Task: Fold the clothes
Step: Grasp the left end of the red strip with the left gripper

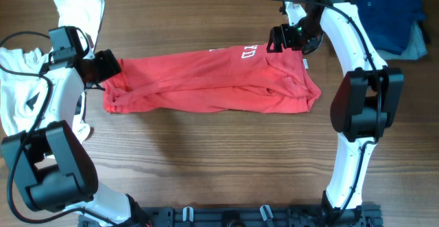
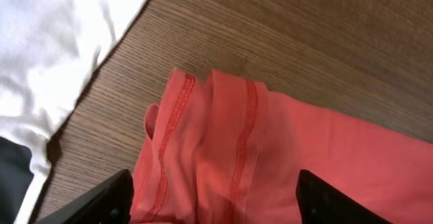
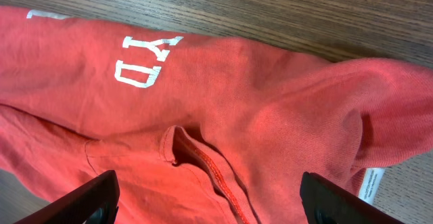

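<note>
1. Wooden table point(image 1: 206, 158): carries all the clothing and both arms.

2. Red shirt point(image 1: 212, 83): lies bunched in a long band that spans from one gripper to the other. One end sits directly under the left gripper point(image 1: 110, 66), and the other end sits under and just past the right gripper point(image 1: 278, 38).

3. White shirt point(image 1: 17, 90): lies crumpled behind the left gripper, on the side away from the red shirt. A second piece of white cloth point(image 1: 79, 1) lies near the same gripper, apart from the red shirt.

4. Blue garments point(image 1: 384, 11): stacked beyond the right gripper, on the side away from the red shirt and well apart from it.

5. Left gripper: the fingers point(image 2: 101, 200) stand spread wide over the stitched hem, with nothing pinched between them. Contact with the cloth cannot be determined.

6. Right gripper: the fingers point(image 3: 88, 197) stand spread wide above the shirt body, gripping nothing.

7. White lettering point(image 3: 145, 61): printed on the shirt just ahead of the right gripper.

8. White label point(image 3: 371, 183): sticks out from the fold beside the right gripper's outer finger.
</note>
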You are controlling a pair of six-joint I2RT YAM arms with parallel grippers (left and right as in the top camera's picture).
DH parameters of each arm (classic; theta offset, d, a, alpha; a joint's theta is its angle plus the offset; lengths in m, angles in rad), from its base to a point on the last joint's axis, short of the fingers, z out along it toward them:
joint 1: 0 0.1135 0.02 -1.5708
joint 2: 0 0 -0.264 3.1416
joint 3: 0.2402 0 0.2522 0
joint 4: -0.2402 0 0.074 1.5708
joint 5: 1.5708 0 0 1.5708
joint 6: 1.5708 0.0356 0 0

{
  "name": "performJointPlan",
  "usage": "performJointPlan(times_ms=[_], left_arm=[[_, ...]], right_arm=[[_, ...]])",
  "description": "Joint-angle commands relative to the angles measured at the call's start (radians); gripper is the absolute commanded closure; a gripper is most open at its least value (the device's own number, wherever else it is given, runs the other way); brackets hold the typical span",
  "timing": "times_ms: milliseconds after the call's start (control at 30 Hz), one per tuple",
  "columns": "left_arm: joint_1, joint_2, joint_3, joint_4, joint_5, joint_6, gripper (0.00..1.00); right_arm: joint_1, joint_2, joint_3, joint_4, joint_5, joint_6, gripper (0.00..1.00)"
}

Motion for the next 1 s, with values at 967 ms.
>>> performJointPlan(times_ms=[967], left_arm=[[-0.003, 0.125, -0.006, -0.013, 0.099, 0.262, 0.2]], right_arm=[[0.0, -0.029, 0.012, -0.009, -0.02, 0.001, 0.13]])
